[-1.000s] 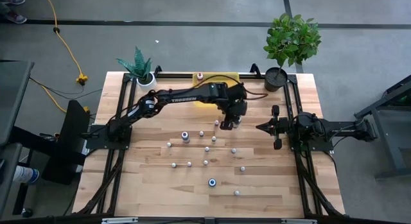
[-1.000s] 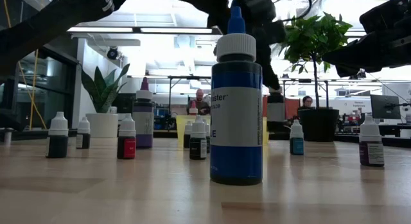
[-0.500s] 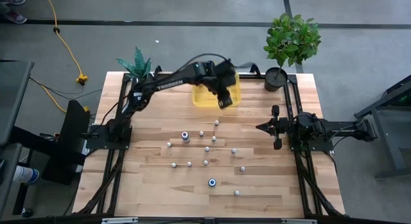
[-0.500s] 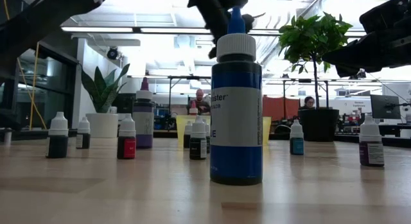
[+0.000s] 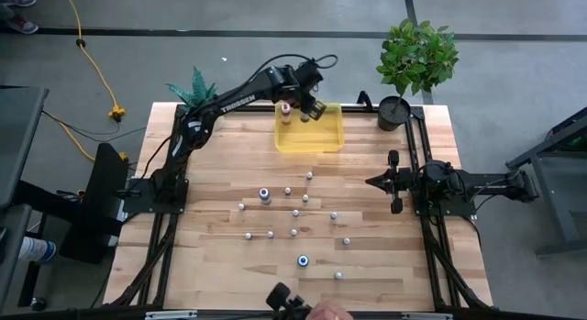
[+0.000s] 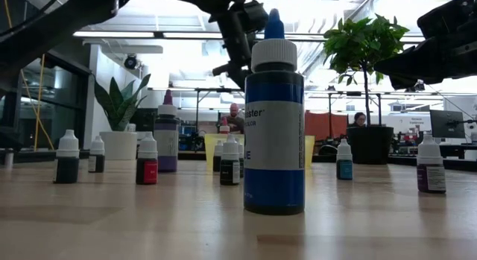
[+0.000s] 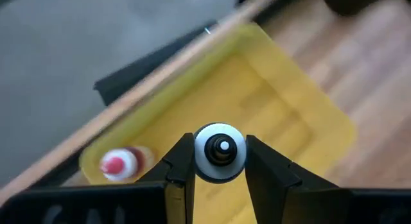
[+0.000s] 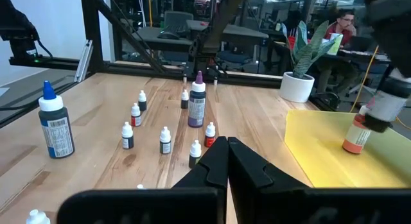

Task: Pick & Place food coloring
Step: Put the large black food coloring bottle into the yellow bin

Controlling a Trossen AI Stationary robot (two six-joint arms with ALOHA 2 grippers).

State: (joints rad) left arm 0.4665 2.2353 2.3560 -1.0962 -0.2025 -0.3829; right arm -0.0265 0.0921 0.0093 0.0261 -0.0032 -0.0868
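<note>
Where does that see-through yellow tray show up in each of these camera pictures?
High view: the yellow tray sits at the table's far edge, under the left pincer.
Low view: a yellow band far back, mostly hidden behind the big blue bottle.
Left wrist view: it fills the middle, beneath the held bottle.
Right wrist view: at the picture's right side.
Shared landmark: the pink-capped bottle standing in it.
</note>
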